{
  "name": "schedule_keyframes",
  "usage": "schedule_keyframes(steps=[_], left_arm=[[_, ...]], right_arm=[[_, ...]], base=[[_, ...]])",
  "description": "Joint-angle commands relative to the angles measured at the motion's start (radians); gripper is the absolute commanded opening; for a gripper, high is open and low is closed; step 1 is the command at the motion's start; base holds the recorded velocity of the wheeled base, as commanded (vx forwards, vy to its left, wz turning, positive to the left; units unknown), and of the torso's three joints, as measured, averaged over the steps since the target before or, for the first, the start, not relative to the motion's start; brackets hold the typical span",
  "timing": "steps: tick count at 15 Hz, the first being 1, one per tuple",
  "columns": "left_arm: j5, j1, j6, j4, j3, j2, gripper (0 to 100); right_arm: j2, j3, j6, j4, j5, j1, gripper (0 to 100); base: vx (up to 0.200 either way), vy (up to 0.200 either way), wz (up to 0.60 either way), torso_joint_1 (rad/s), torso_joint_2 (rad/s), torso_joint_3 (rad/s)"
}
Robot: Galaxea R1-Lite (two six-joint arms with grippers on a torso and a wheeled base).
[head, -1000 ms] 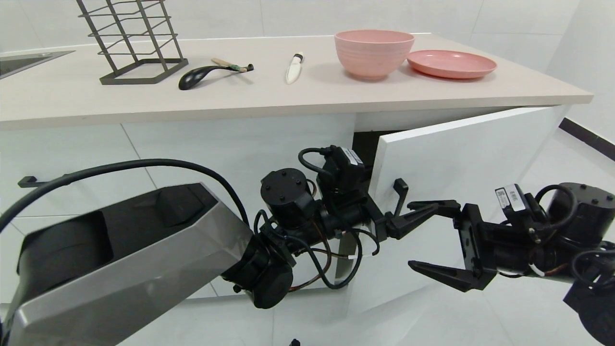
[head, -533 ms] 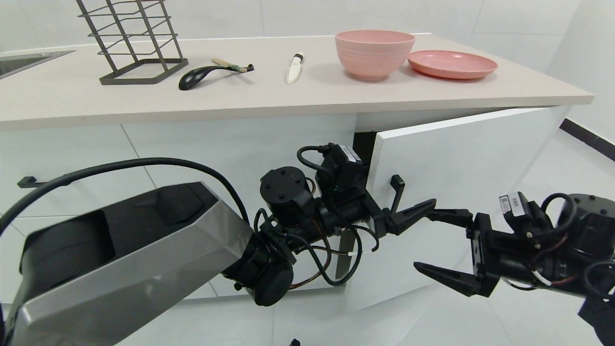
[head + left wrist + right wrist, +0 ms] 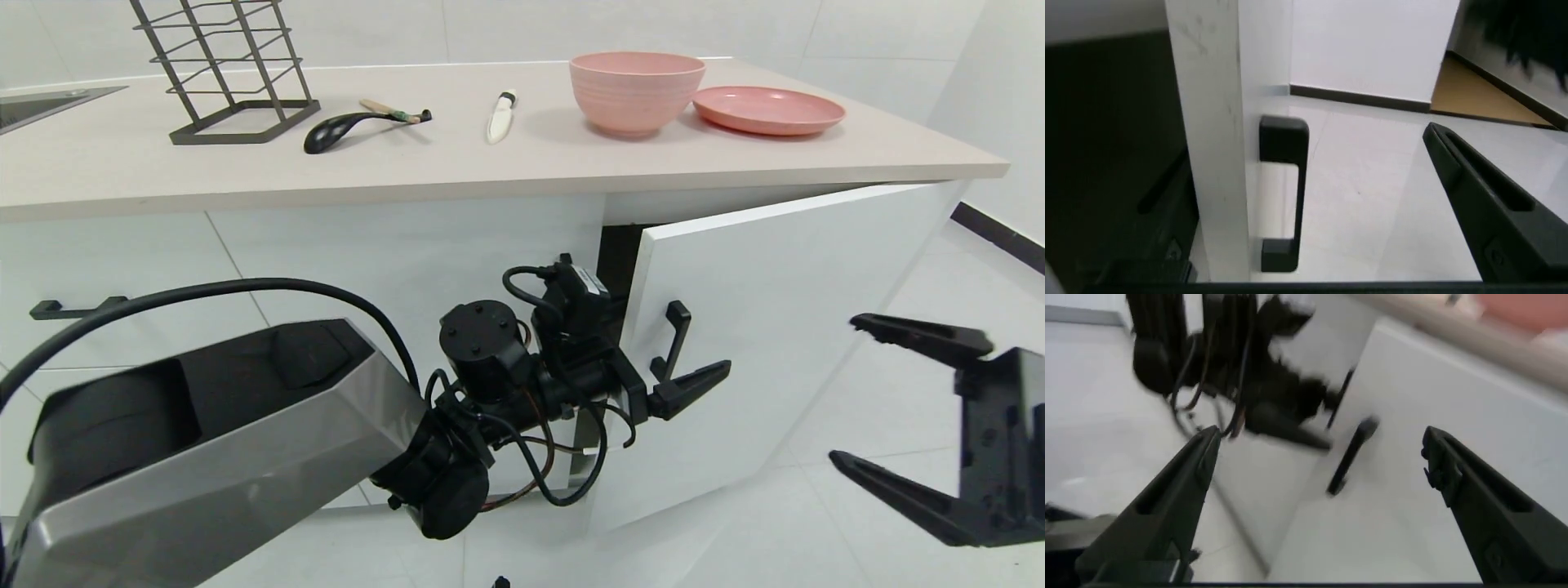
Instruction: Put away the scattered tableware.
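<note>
A: Watching the fingers (image 3: 694, 382) of the left gripper (image 3: 665, 392): spreading wide, straddling the edge of the cabinet door (image 3: 784, 310), sitting just beside the handle (image 3: 674, 339), clamping nothing

B: Seeing the same spread on the right gripper (image 3: 843, 389). Gaping wide, holding nothing, hanging well apart from the door

A: Worrying about that left side, though. Risking a scrape along the handle with any sideways swing, or shoving the door round on its hinge

B: And risking a snag on the cables (image 3: 563, 457), looping loose right by the door edge

A: Looking up now. Finding all the tableware lying on the countertop (image 3: 122, 171): pink bowl (image 3: 637, 86) just beside pink plate (image 3: 767, 108), white knife (image 3: 500, 114) further along, black spoon (image 3: 343, 126) near the rack (image 3: 237, 122)

B: Lifting from down here, then, and fearing a knock against the countertop's lip, with both arms sitting below it

A: Also fearing a slip on that bowl, judging by the smooth rounded wall. Needing a pinch on the rim, not the side
</note>
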Motion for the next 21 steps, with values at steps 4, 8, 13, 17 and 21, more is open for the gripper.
schedule_keyframes(steps=[4, 8, 13, 17, 21], left_arm=[[0.024, -0.073, -0.002, -0.023, 0.026, 0.026, 100], [0.026, -0.130, -0.002, -0.038, 0.011, 0.059, 100], [0.027, -0.147, -0.002, -0.041, -0.035, 0.081, 100], [0.056, -0.204, -0.021, -0.063, -0.062, 0.101, 100], [0.059, -0.256, -0.025, -0.080, -0.063, 0.114, 100]], right_arm=[[-0.242, -0.115, 0.039, 0.036, -0.150, -0.172, 100], [-0.274, -0.181, 0.088, 0.036, -0.187, -0.263, 100], [-0.277, -0.201, 0.097, 0.035, -0.187, -0.275, 100], [-0.296, -0.211, 0.108, 0.036, -0.187, -0.275, 100], [-0.305, -0.225, 0.111, 0.035, -0.187, -0.275, 100]], base=[[0.000, 0.000, 0.00, 0.000, 0.00, 0.000], [0.000, 0.000, 0.00, 0.000, 0.00, 0.000], [0.000, 0.000, 0.00, 0.000, 0.00, 0.000], [0.000, 0.000, 0.00, 0.000, 0.00, 0.000], [0.000, 0.000, 0.00, 0.000, 0.00, 0.000]])
